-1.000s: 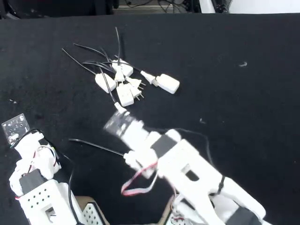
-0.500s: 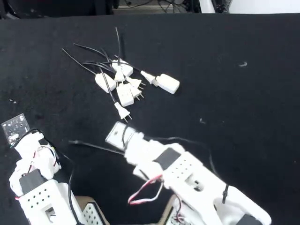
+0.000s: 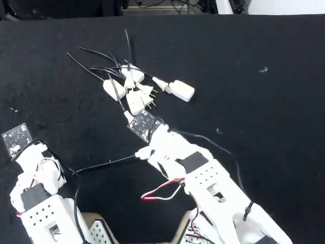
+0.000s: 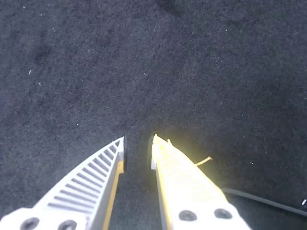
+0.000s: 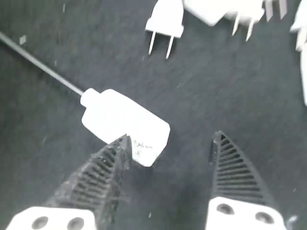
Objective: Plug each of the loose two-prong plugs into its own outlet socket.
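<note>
My right gripper [image 5: 170, 141] hangs open low over the black table. A white outlet socket [image 5: 125, 126] on a thin black cord lies by one finger, not between the jaws. Beyond it lies a loose two-prong plug [image 5: 165, 20], prongs toward me. In the high view the right arm [image 3: 203, 175] points up at a heap of white plugs and sockets [image 3: 133, 91], and the corded socket [image 3: 142, 151] lies beside the wrist. One plug sits in a socket [image 3: 179, 90] right of the heap. My left gripper [image 4: 136, 141] is part open over bare cloth at the near left.
Black cords [image 3: 99, 63] fan out from the heap toward the far left. The left arm [image 3: 33, 185] sits at the table's near left corner. A red and white cable [image 3: 161, 193] loops beside the right arm. The table's right half is bare black cloth.
The right arm has swung toward the heap, so its wrist now reaches the nearest plug. The corded socket has shifted forward with it and its cord has swung. The left arm has stayed still.
</note>
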You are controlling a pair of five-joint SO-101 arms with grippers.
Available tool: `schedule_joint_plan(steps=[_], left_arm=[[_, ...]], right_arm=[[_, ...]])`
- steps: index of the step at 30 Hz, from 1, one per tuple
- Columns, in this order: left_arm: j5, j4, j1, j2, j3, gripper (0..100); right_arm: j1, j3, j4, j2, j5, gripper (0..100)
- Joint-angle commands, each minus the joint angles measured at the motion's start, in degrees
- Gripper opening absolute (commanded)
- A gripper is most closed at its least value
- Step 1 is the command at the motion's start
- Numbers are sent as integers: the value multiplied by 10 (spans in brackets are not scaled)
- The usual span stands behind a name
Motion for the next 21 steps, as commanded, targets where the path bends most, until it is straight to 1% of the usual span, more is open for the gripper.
schedule_joint_plan(steps=[1,7,10,11,13,15,17,19,21], left_arm=[[-5,2,5,-5,-4,106],[-5,2,2,-5,-4,106],[-5,2,1,-5,-4,106],[-6,2,1,-5,-4,106],[-6,2,1,-4,-3,106],[-6,2,1,-4,-3,106],[-6,2,4,-4,-3,106],[-6,2,5,-4,-3,106],[-6,2,5,-4,-4,106]], right_arm=[[10,-16,-47,-12,-33,261],[10,-15,-103,-12,-76,261],[16,-20,-94,-16,-76,261],[23,-27,-76,-18,-76,261],[33,-52,0,-26,-75,261],[29,-82,98,-37,-73,261],[17,-97,162,-46,-54,261],[-3,-85,172,-48,-28,261],[-13,-56,146,-48,-18,261]])
